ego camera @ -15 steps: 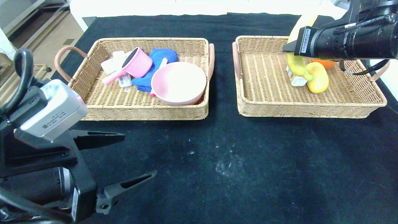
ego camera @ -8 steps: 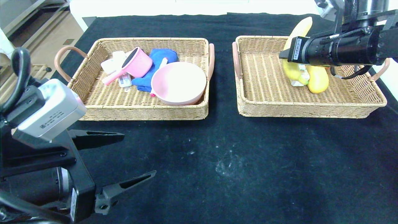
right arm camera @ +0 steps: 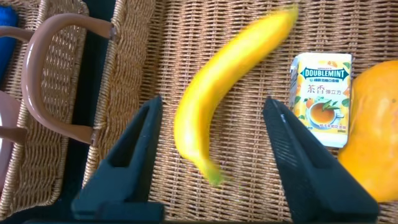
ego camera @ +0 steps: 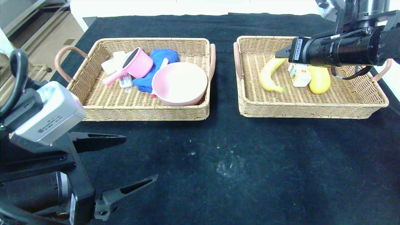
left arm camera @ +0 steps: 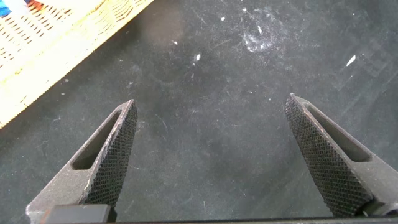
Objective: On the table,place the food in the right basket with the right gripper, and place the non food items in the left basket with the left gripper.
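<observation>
Yellow banana [right arm camera: 227, 93] in right basket [ego camera: 312, 107], below open right pincer [right arm camera: 214, 124]

The left gripper [ego camera: 125, 162] has two long, black, tapered fingers [left arm camera: 109, 162], each with a slotted cut-out along its length and a finely knurled grip face. Behind them sits a black housing carrying a silver-grey box with small dark printed lettering, and a thick black cable loops above it. A white label strip runs down the black body near the lower finger.

The right gripper [right arm camera: 211, 155] has the same black, textured fingers. Its arm is a glossy black cylinder of ringed sections, with a white barcode label near the tip and thin black cables hanging beneath.
</observation>
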